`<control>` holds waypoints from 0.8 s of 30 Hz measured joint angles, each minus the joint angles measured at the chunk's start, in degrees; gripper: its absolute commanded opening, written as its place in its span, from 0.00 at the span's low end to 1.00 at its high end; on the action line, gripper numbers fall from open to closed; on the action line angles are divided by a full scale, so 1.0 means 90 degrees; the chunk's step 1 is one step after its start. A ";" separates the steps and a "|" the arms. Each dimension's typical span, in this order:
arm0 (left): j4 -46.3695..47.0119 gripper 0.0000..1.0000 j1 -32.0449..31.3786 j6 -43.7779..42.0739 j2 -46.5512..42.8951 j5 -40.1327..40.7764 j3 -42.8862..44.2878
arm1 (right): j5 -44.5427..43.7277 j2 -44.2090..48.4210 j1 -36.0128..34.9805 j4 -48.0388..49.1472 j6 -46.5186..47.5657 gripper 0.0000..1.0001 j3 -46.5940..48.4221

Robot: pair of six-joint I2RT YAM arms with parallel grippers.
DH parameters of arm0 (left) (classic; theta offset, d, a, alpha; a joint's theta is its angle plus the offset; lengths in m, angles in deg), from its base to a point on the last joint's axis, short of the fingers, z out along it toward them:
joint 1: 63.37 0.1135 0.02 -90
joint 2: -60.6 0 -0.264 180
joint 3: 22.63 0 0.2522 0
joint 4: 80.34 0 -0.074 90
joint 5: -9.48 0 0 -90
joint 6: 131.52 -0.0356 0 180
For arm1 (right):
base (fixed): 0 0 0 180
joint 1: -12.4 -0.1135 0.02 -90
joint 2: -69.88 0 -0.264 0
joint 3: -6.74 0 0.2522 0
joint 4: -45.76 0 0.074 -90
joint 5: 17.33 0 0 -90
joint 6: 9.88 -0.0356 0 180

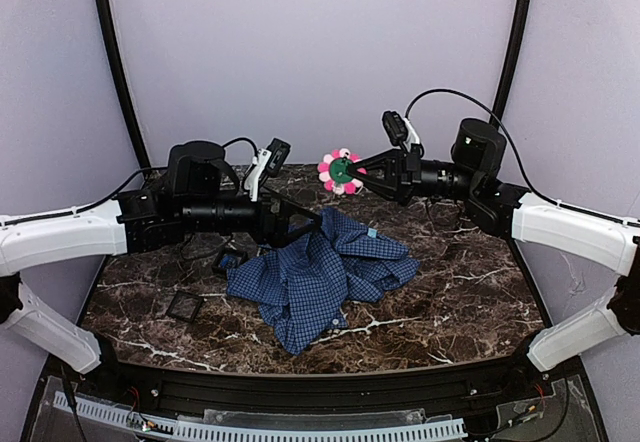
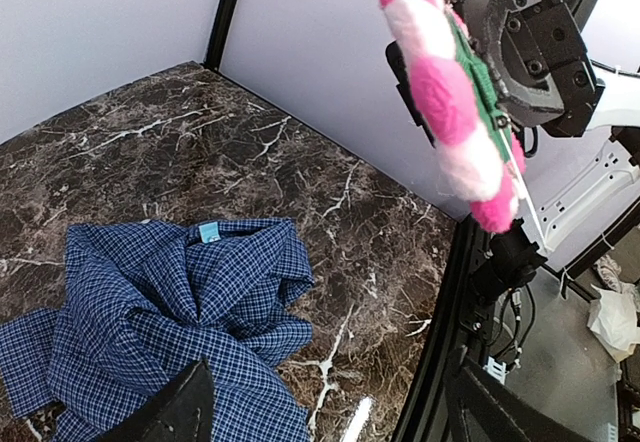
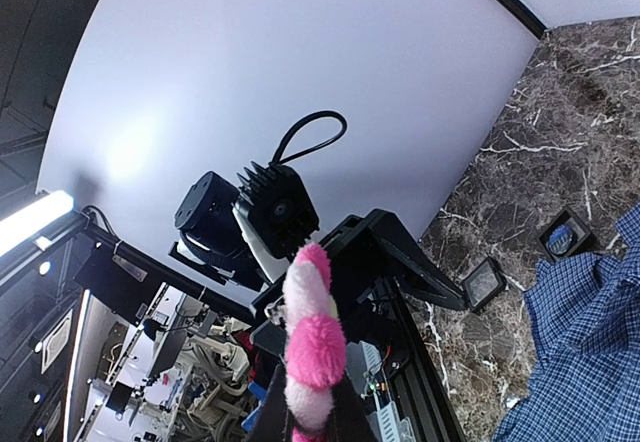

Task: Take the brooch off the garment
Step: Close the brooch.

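Observation:
The brooch (image 1: 340,171), a flower with pink and white fluffy petals and a green centre, is held in the air above the table's back by my right gripper (image 1: 357,172), which is shut on it. It shows edge-on in the left wrist view (image 2: 450,102) and in the right wrist view (image 3: 312,347). The garment (image 1: 318,272), a crumpled blue checked shirt with a light-blue tag (image 1: 372,232), lies on the marble table, apart from the brooch. My left gripper (image 1: 306,224) is open and empty, just above the shirt's left part (image 2: 170,332).
Two small black square trays lie on the table's left: one (image 1: 231,259) beside the shirt, one (image 1: 185,307) nearer the front. The dark marble table (image 1: 450,292) is walled by pale panels. A black rail runs along the front edge.

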 measured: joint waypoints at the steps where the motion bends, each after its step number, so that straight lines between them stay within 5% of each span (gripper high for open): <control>1: 0.0058 0.81 -0.0002 0.0005 0.0051 -0.0019 0.0010 | 0.0010 0.0000 -0.0012 0.0000 0.0000 0.00 0.0000; 24: 0.0731 0.81 -0.0036 0.0437 0.0357 -0.0544 0.0423 | 0.0369 -0.0126 -0.0163 0.0386 -0.0143 0.00 -0.0097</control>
